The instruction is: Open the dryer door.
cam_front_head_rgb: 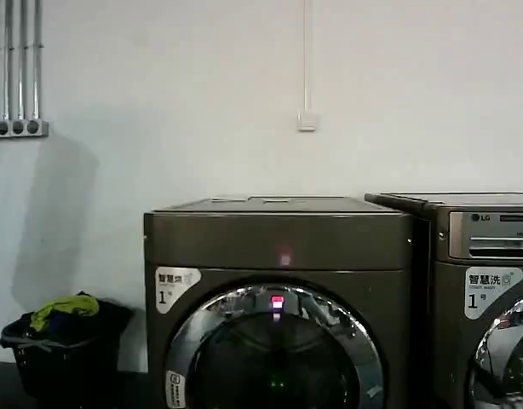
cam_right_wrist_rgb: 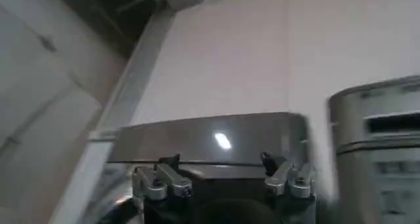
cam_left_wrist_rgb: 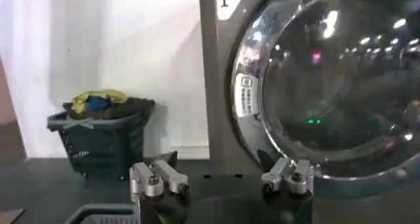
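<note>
Machines, two of them, stand side by side against the white wall: the dryer (cam_front_head_rgb: 278,247) with its pink light and "1" sticker, and a second machine (cam_front_head_rgb: 487,281) with an LG mark to its right. Each has one round chrome-rimmed door; the dryer door (cam_front_head_rgb: 277,354) sits shut in the lower front of its machine. One dark laundry basket (cam_front_head_rgb: 64,354), heaped with yellow and blue clothes, rests on the floor to the dryer's left, against the wall.

From the left wrist, the left tool (cam_left_wrist_rgb: 222,180) hangs low in front of the dryer, near the door's lower left rim and short of it. Its two fingers are spread wide, holding nothing and touching nothing.

From the right wrist, the right tool (cam_right_wrist_rgb: 223,178) is raised before the dryer's upper panel, clear of it, fingers likewise spread wide and bare.
</note>
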You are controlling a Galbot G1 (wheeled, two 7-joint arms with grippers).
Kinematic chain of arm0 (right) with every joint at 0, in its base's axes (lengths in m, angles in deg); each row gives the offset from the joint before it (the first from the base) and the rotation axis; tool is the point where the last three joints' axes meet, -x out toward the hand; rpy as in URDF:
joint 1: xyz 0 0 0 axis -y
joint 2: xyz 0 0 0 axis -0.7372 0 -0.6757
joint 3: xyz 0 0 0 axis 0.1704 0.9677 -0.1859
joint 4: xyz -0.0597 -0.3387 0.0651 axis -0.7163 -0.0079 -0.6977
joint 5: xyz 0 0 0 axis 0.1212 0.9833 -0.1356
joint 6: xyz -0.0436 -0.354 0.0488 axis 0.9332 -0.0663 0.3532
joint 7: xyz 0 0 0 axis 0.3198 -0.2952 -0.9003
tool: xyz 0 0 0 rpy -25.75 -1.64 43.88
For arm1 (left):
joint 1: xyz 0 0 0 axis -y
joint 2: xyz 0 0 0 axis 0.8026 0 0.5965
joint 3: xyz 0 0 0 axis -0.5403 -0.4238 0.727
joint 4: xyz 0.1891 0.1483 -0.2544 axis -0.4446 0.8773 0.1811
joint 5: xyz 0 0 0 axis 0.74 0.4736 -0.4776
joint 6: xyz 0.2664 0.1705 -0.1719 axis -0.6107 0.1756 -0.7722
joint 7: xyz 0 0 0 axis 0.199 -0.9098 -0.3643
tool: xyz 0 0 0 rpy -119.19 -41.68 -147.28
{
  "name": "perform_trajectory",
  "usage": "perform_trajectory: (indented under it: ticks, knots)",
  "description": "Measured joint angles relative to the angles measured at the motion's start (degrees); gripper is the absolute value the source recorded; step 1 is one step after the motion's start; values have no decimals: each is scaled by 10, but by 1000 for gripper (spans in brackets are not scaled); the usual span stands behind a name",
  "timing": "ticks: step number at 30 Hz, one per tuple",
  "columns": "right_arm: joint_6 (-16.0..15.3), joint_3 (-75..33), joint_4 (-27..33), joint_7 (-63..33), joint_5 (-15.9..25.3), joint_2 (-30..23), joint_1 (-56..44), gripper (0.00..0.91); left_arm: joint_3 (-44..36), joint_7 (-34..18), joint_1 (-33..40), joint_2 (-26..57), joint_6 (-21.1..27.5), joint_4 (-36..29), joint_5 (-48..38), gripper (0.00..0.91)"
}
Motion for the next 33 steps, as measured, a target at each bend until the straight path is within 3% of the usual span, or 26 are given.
perform_trajectory:
  ticks: [20,33]
  knots:
    - [-11,290,112,-4,-18,25,226,907,6,-5,-31,-14,-16,0,1,907]
    - [-17,460,206,5,-48,-2,381,907,5,-12,-42,-14,-25,0,5,907]
